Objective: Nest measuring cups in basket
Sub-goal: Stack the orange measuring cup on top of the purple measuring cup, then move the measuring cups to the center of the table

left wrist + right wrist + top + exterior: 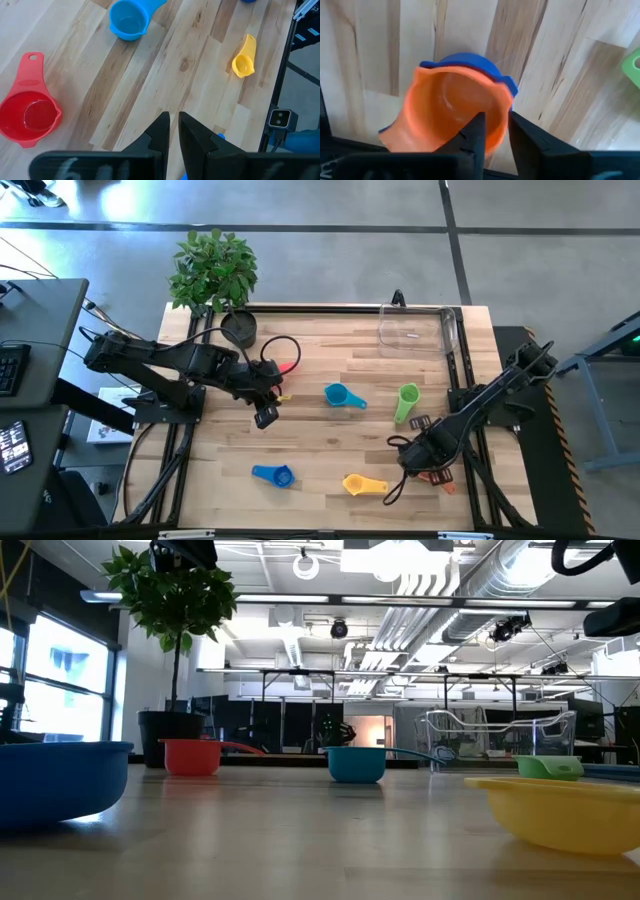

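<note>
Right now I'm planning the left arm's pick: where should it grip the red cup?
Probably the red cup by its rim wall, from straight above, one finger inside: it stands upright, mouth open, and its handle is thin and flat.

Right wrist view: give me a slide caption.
Right hand opening at the rim of an orange cup nested inside a blue cup on the wooden table.

Light wood plank tabletop (330, 450) inside a black frame, standing on a grey concrete floor (330, 240) crossed by dark seam lines. Potted green plant (213, 270) at the far left corner. Low view: open ceiling with white ducts (470, 580) and strip lights; bright window (60, 670) at left; dark desks behind.
</note>
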Tool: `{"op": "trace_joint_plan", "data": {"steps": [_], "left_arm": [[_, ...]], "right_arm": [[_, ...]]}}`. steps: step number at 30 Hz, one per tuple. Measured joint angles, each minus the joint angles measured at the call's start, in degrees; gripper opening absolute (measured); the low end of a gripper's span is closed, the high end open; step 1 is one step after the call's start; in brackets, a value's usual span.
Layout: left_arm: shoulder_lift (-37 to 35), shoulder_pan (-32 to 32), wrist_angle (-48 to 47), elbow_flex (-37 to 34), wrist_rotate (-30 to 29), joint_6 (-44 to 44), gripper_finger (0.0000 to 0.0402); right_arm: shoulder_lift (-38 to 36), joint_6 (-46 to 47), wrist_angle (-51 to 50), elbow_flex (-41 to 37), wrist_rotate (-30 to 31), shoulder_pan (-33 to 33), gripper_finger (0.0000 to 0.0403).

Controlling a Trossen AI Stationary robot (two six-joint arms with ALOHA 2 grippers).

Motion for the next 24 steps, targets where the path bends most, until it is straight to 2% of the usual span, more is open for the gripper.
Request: {"op": "trace_joint_plan", "data": {"steps": [7,11,14,20,24], "left_arm": [[0.0,0.0,0.0,0.0,0.0,0.0,0.0030],[0.0,0.0,0.0,0.0,0.0,0.0,0.0030],[0.0,0.0,0.0,0.0,0.0,0.0,0.0030],[0.0,0.0,0.0,0.0,0.0,-0.2,0.0030],[0.0,0.0,0.0,0.0,0.0,0.3,0.0030]], "right_arm": [[0.0,0.2,-0.3,0.0,1.7,0.0,0.0106],[0.0,4.5,-2.0,1.6,1.5,0.0,0.0108],[0.0,11.7,-3.9,3.2,1.5,0.0,0.0108],[0.0,32.1,-3.6,4.5,0.4,0.8,0.0108],[0.0,40.3,-2.9,4.5,1.6,2.1,0.0108]]}}
